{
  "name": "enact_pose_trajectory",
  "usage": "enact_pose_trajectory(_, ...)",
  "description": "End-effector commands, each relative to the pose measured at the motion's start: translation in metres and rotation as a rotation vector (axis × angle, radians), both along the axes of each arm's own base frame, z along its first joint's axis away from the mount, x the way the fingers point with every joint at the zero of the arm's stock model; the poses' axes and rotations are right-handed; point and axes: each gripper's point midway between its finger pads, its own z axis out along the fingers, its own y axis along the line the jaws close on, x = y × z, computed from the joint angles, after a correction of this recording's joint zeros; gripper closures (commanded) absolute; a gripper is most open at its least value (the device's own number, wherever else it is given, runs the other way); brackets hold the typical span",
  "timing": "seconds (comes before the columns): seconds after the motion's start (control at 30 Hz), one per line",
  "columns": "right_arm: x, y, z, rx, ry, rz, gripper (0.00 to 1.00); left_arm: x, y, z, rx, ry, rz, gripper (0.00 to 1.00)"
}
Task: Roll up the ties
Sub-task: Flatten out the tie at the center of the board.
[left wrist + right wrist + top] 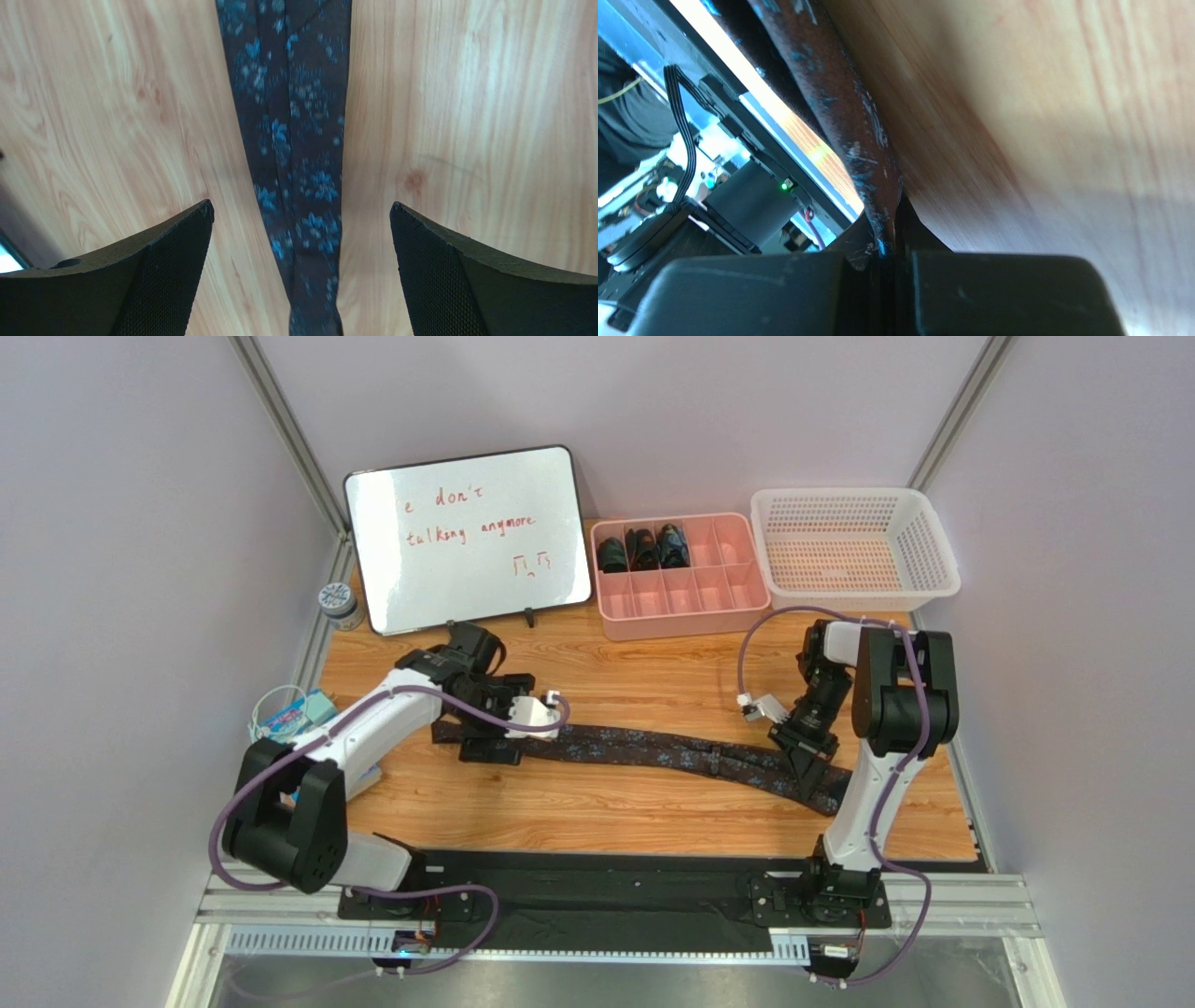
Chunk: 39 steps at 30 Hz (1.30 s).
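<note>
A dark tie [659, 751] with small blue flowers lies flat across the wooden table, running left to right. My left gripper [485, 744] hovers over its narrow left end. In the left wrist view the left gripper [302, 218] is open, and the tie [291, 133] runs between its fingers [158, 273] without touching them. My right gripper [809, 756] is at the tie's wide right end. In the right wrist view the right gripper [889, 241] is shut on the edge of the tie [836, 91]. Three rolled ties [643, 549] sit in the pink tray [683, 620].
A whiteboard [467, 536] leans at the back left, with a small jar [337, 599] beside it. A white mesh basket [853, 543] stands at the back right next to the pink tray. A blue and white object [292, 714] lies at the table's left edge.
</note>
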Motion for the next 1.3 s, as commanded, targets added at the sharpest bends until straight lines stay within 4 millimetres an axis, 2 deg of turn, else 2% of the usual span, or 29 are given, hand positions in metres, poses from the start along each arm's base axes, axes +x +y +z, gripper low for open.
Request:
enact_pose_trajectory(0.0,-0.025,-0.005,0.025,0.012,0.175,0.106,1.00,0.021,-0.025,-0.013,0.030,-0.065,-0.057,0.01)
enact_pose_trajectory(0.17,-0.020,-0.018,0.016,-0.035,0.159,0.188,1.00,0.030,-0.049,-0.022,0.039,-0.080,-0.075,0.01)
enact_pose_trajectory(0.33,-0.009,-0.027,0.010,-0.063,0.127,0.239,1.00,0.030,-0.060,-0.030,0.066,-0.050,-0.105,0.01)
enact_pose_trajectory(0.4,-0.002,-0.030,0.008,-0.075,0.105,0.255,1.00,0.028,-0.061,-0.036,0.081,-0.018,-0.114,0.07)
enact_pose_trajectory(0.43,0.002,-0.033,0.008,-0.083,0.096,0.270,0.98,0.024,-0.059,-0.039,0.090,0.012,-0.111,0.18)
enact_pose_trajectory(0.47,0.004,-0.034,0.007,-0.088,0.089,0.274,0.97,0.021,-0.058,-0.044,0.103,0.044,-0.107,0.24)
enact_pose_trajectory(0.5,0.010,-0.036,0.007,-0.095,0.076,0.282,0.95,0.022,-0.061,-0.042,0.096,0.054,-0.107,0.31)
enact_pose_trajectory(0.53,0.013,-0.038,0.006,-0.096,0.064,0.289,0.91,0.018,-0.060,-0.043,0.106,0.079,-0.105,0.41)
enact_pose_trajectory(0.57,0.016,-0.038,0.006,-0.098,0.057,0.293,0.89,0.017,-0.060,-0.042,0.105,0.083,-0.102,0.46)
enact_pose_trajectory(0.7,0.038,-0.050,0.005,-0.145,-0.011,0.326,0.74,0.009,-0.062,-0.038,0.084,0.119,-0.103,0.53)
enact_pose_trajectory(0.8,0.062,-0.057,0.007,-0.181,-0.083,0.313,0.67,0.002,-0.066,-0.034,0.069,0.166,-0.085,0.58)
enact_pose_trajectory(0.83,0.076,-0.059,0.011,-0.194,-0.124,0.304,0.61,0.000,-0.066,-0.034,0.074,0.175,-0.079,0.61)
enact_pose_trajectory(0.87,0.079,-0.060,0.014,-0.197,-0.135,0.292,0.58,0.000,-0.065,-0.036,0.078,0.185,-0.072,0.62)
enact_pose_trajectory(0.93,0.092,-0.060,0.028,-0.204,-0.209,0.266,0.39,-0.002,-0.062,-0.034,0.090,0.203,-0.042,0.62)
enact_pose_trajectory(0.97,0.099,-0.060,0.037,-0.203,-0.253,0.252,0.36,-0.002,-0.061,-0.033,0.091,0.210,-0.029,0.62)
enact_pose_trajectory(1.0,0.103,-0.057,0.042,-0.188,-0.285,0.243,0.27,-0.003,-0.062,-0.031,0.076,0.222,-0.006,0.62)
enact_pose_trajectory(1.07,0.110,-0.047,0.065,-0.154,-0.390,0.212,0.24,0.000,-0.061,-0.019,0.025,0.224,0.039,0.55)
enact_pose_trajectory(1.1,0.111,-0.035,0.072,-0.101,-0.435,0.184,0.13,-0.001,-0.066,-0.012,-0.028,0.237,0.054,0.49)
enact_pose_trajectory(1.13,0.112,-0.029,0.079,-0.080,-0.469,0.164,0.11,0.002,-0.068,-0.004,-0.070,0.250,0.108,0.37)
enact_pose_trajectory(1.17,0.117,-0.018,0.093,-0.066,-0.546,0.161,0.10,0.006,-0.068,0.010,-0.120,0.238,0.145,0.31)
enact_pose_trajectory(1.23,0.112,0.010,0.099,0.004,-0.586,0.114,0.06,0.013,-0.065,0.030,-0.220,0.264,0.237,0.13)
enact_pose_trajectory(1.27,0.118,0.034,0.103,0.035,-0.645,0.143,0.00,0.016,-0.061,0.042,-0.254,0.242,0.258,0.09)
